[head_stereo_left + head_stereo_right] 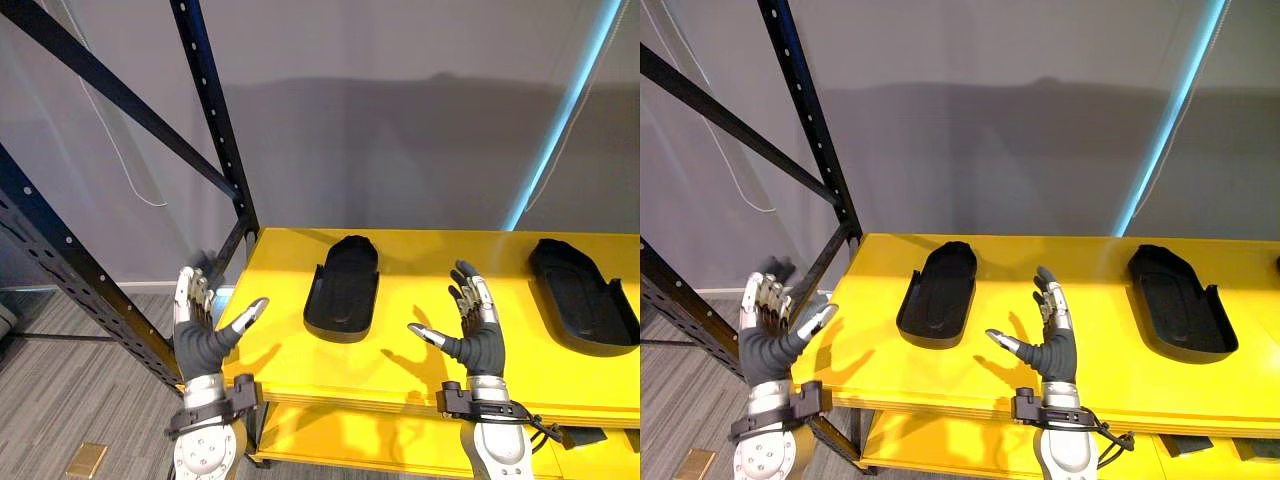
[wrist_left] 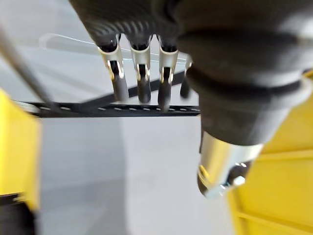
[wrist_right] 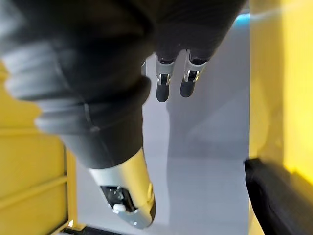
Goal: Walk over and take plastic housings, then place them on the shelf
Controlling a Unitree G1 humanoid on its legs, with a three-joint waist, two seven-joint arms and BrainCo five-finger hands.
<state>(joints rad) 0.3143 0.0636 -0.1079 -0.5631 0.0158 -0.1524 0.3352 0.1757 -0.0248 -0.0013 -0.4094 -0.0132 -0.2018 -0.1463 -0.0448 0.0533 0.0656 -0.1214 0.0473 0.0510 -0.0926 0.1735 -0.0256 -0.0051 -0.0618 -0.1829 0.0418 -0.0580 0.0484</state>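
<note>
well, take the biggest thing first: the grey wall (image 1: pixel 400 120) stands far beyond both hands, and the dark blue rack frame (image 1: pixel 218 130) rises just ahead of your left hand (image 1: pixel 197 340), its slanted braces running down past that hand's outer side. the yellow shelf (image 1: pixel 420 260) spreads out in front of your right hand (image 1: pixel 480 345) and reaches across to the thumb side of the left one, whose fingers sit by the shelf's corner. a lower yellow level (image 1: pixel 340 430) shows beneath both wrists.

at least three black plastic housings lie flat on the yellow shelf, the third barely in view. the nearest housing (image 1: pixel 343 285) sits between your two hands and a little ahead of them, apart from both. the next housing (image 1: pixel 583 293) lies well off to the outer side of your right hand, and the shelf runs on past it.

both hands are raised with fingers straight and spread, thumbs turned inward toward each other, and neither touches or carries anything; the wrist views agree, showing straight fingers with nothing between them.

as a judgement: with these housings resting on the shelf and your hands empty, the placing looks done for these pieces. you can't tell from this whether more housings wait elsewhere; if so, what's left is to walk off, fetch them, and set them in the free yellow space between those already down
</note>
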